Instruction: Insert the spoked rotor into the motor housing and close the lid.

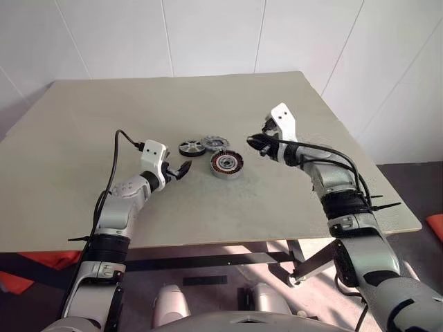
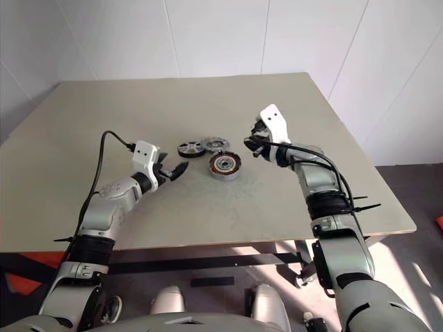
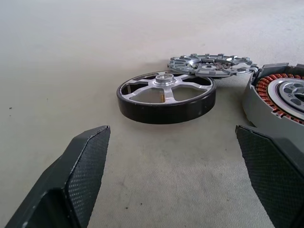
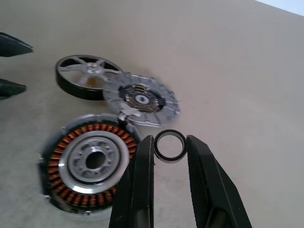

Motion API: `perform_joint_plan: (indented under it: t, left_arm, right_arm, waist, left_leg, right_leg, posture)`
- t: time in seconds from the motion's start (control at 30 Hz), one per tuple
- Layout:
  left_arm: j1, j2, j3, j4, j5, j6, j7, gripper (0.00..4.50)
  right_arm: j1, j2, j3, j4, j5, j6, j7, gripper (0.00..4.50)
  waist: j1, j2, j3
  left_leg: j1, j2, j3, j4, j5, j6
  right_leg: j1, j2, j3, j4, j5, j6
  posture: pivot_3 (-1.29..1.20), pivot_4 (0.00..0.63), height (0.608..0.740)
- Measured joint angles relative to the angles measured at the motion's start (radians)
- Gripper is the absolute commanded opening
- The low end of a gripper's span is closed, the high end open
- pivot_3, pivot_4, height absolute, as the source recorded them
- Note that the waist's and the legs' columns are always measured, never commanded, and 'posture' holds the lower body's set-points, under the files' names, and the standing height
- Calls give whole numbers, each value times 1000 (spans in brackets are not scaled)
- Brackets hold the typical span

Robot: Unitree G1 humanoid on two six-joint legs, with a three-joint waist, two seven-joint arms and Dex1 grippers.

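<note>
The spoked rotor (image 1: 192, 148), black-rimmed with pale spokes, lies flat on the table. Partly against it lies the lid (image 1: 215, 143), a grey disc with cut-outs. The motor housing (image 1: 226, 164) sits just in front of the lid, its copper windings (image 4: 57, 166) facing up. My left gripper (image 1: 181, 171) is open low over the table, pointing at the rotor (image 3: 166, 97) a short way off. My right gripper (image 1: 257, 142) hovers above the table to the right of the housing (image 4: 88, 164), shut on a small black ring (image 4: 170, 146) held between its fingertips.
The three parts lie near the middle of a beige table (image 1: 277, 97). Its right edge (image 1: 374, 159) runs close past my right arm. A white wall stands behind the table.
</note>
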Motion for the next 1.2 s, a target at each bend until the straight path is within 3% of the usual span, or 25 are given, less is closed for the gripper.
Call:
perform_joint_plan:
  t: [0.17,1.17,1.2]
  left_arm:
    - [0,-1,-2,0,0,0,-4,4472]
    - [13,8,-1,-17,1,4,2,4472]
    - [17,9,-1,-22,1,7,3,4472]
  right_arm:
    - [40,46,60,-14,2,43,-5,1091]
    - [-20,96,86,167,-23,-19,-46,1091]
    - [-23,96,85,174,-24,-21,-48,1494]
  waist:
    - [1,0,0]
    - [-1,0,0]
    - [-1,0,0]
  left_leg:
    - [0,0,0,0,0,-1]
    - [0,0,0,0,0,-1]
    - [0,0,0,0,0,-1]
  right_leg:
    - [0,0,0,0,0,0]
    - [0,0,0,0,0,0]
    - [0,0,0,0,0,0]
  posture:
    - [0,0,740]
    - [0,0,740]
    - [0,0,740]
